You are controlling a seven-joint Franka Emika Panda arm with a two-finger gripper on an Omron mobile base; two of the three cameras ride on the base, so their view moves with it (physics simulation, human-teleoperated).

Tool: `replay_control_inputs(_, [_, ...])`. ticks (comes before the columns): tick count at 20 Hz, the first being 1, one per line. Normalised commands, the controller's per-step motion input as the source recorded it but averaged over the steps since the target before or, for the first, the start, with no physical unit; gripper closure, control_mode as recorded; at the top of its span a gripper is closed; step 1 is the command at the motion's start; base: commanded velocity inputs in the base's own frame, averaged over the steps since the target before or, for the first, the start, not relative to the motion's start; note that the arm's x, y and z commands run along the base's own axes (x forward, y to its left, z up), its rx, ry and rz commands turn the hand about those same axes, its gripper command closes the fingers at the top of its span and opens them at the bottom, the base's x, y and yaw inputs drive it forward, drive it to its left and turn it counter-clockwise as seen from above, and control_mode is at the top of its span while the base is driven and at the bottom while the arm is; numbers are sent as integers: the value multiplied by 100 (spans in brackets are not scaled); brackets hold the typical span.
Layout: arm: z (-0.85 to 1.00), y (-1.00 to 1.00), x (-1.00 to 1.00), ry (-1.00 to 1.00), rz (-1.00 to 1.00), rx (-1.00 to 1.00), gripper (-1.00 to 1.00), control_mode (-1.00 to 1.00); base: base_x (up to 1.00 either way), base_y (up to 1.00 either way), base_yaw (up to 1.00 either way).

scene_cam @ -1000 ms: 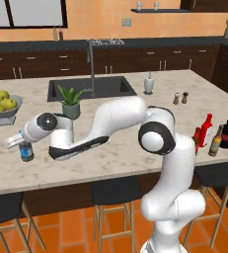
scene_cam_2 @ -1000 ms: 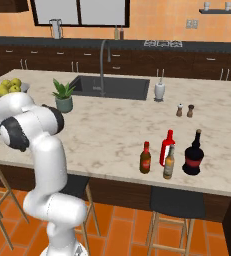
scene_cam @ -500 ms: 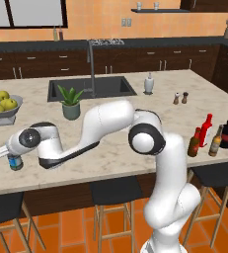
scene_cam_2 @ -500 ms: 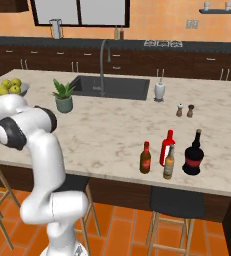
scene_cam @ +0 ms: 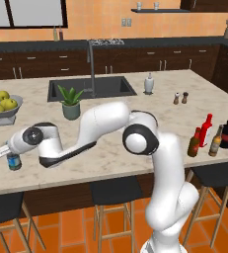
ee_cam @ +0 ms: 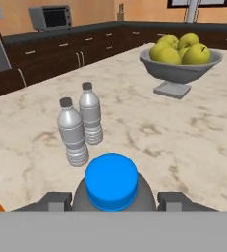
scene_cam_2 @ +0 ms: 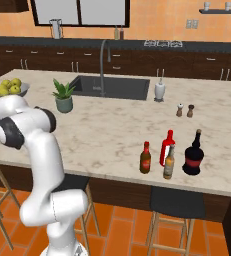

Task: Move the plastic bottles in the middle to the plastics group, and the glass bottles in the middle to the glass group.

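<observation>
Gripping the water bottle (ee_cam: pixel 111 183), the tool (ee_cam: pixel 112 201) sits beside two grey bottles (ee_cam: pixel 80 128).

On the marble table: one small clear water bottle with a blue cap (ee_cam: pixel 111 182), two ribbed grey plastic bottles (ee_cam: pixel 72 132), two slim amber-brown glass bottles (scene_cam_2: pixel 145 158), one bright red bottle (scene_cam_2: pixel 167 147), one tall dark bottle (scene_cam_2: pixel 193 154), two small shakers (scene_cam_2: pixel 180 110).

No text, brand or number is legible on any bottle or label.
</observation>
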Motion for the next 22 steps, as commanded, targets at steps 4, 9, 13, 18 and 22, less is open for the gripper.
replay_control_inputs(4, [-1,18,42,0,13,0,100,-100,0,0,0])
replay_control_inputs(9, [-13,41,11,0,7,-1,100,-100,0,0,0])
replay_control_inputs(13, [-23,24,0,0,0,-5,100,-100,0,0,0])
replay_control_inputs(18, [-33,15,0,0,0,-3,100,-100,0,0,0])
replay_control_inputs(22, [-34,0,0,0,1,0,100,-100,0,0,0])
